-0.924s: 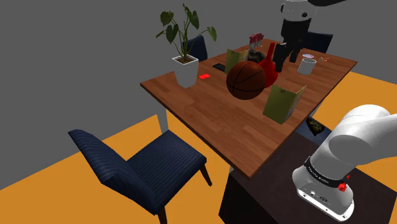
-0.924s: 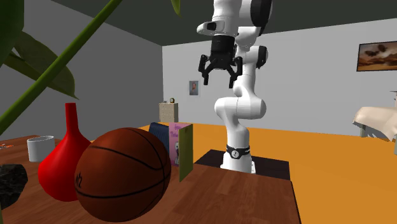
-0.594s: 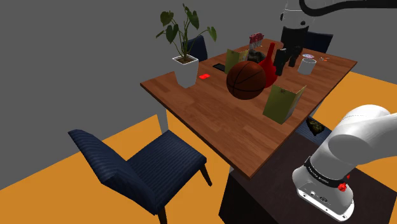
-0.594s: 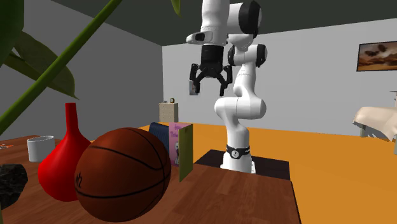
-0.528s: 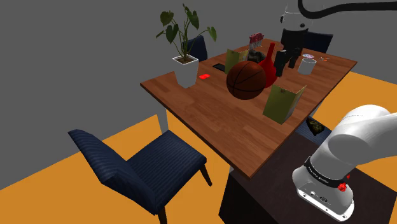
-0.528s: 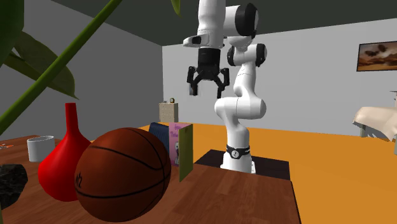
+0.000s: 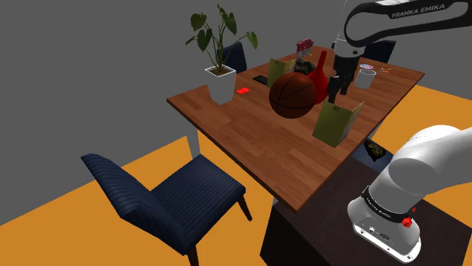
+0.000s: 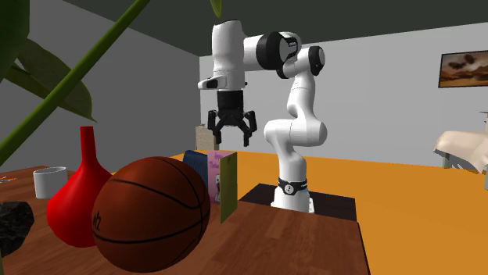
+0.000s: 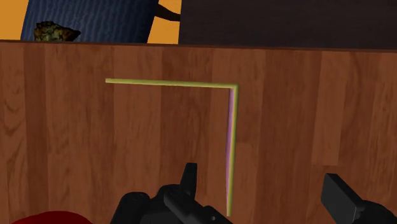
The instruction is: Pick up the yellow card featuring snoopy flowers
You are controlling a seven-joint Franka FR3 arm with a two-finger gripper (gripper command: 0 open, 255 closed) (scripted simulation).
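Note:
The folded card (image 7: 336, 123) stands upright near the table edge closest to the stand; its outside is olive-yellow. Its inner face is pink in the second exterior view (image 8: 221, 183). From above it reads as a thin L-shaped edge (image 9: 231, 133). My black gripper (image 7: 336, 84) hangs open above the card, pointing down, well clear of it (image 8: 231, 134). In the wrist view one leaf of the card runs between the spread fingers (image 9: 189, 179), closer to that finger than to the other, and touches neither.
A basketball (image 7: 293, 95) and a red vase (image 7: 321, 75) stand close behind the card. A white cup (image 7: 365, 77), a potted plant (image 7: 221, 75) and small items sit farther along the wooden table (image 7: 242, 132). A blue chair (image 7: 163, 200) stands beside it.
The arm has swung out over the table and lowered. The gripper moved from high near the stand to a spot just above the card, staying open.

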